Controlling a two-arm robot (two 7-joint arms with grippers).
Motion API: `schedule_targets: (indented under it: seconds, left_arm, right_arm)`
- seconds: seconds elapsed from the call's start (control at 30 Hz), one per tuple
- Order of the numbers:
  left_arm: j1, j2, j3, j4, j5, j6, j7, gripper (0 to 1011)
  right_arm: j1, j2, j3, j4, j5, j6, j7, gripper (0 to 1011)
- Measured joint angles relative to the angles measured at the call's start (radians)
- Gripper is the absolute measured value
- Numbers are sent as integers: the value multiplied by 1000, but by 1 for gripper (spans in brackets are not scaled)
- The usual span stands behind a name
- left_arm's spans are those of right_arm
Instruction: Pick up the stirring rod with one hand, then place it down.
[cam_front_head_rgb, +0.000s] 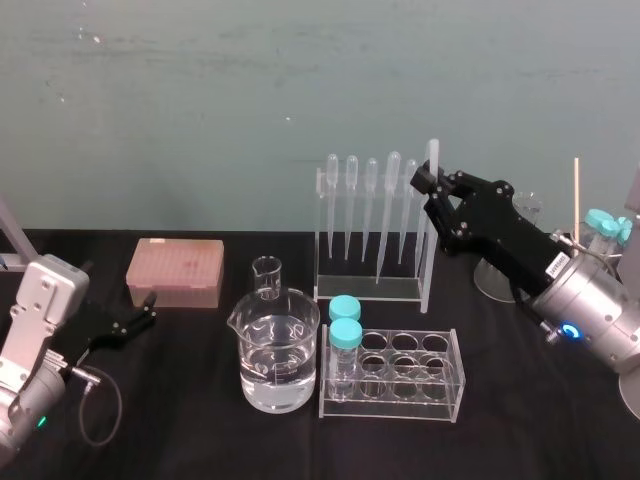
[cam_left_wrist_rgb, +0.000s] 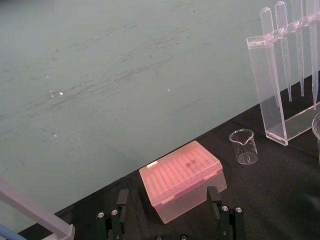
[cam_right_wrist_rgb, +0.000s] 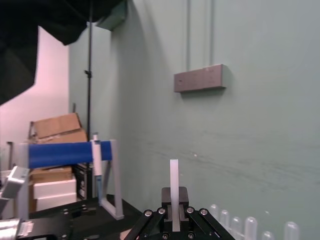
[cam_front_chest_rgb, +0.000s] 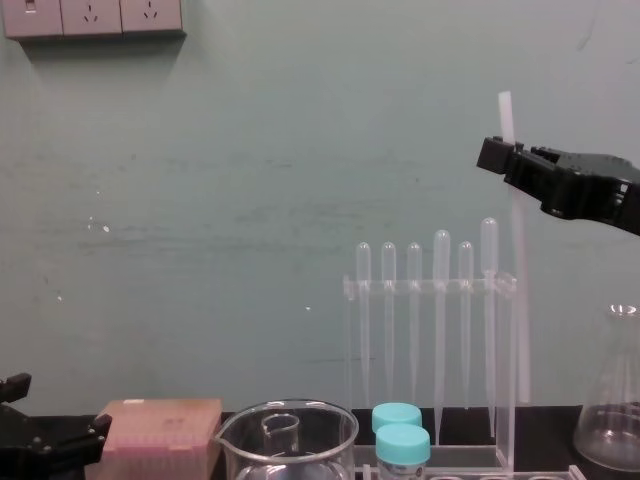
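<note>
Stirring rod (cam_front_chest_rgb: 516, 280) is being held upright above the table, clamped near its upper end by the right gripper (cam_front_chest_rgb: 503, 155), its lower length hanging just beside the right end of the pipette rack (cam_front_chest_rgb: 430, 287). Left gripper (cam_front_head_rgb: 148, 313) is being shown parked, fingers apart, near the pink tip box (cam_front_head_rgb: 175, 270).
</note>
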Motion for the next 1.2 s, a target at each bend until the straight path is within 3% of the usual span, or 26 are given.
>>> schedule_targets:
  seconds: [0.33,0.83,1.2]
  left_arm:
    - [0,0,0,0,0,0,0,1000]
    - [0,0,0,0,0,0,0,1000]
    - [0,0,0,0,0,0,0,1000]
  right_arm:
    - [19,-10,-30,117,21,-94,108,69]
    - [89,-73,-63,309,-12,-169,156,69]
    - [137,-112,-81,424,-40,-180,170,68]
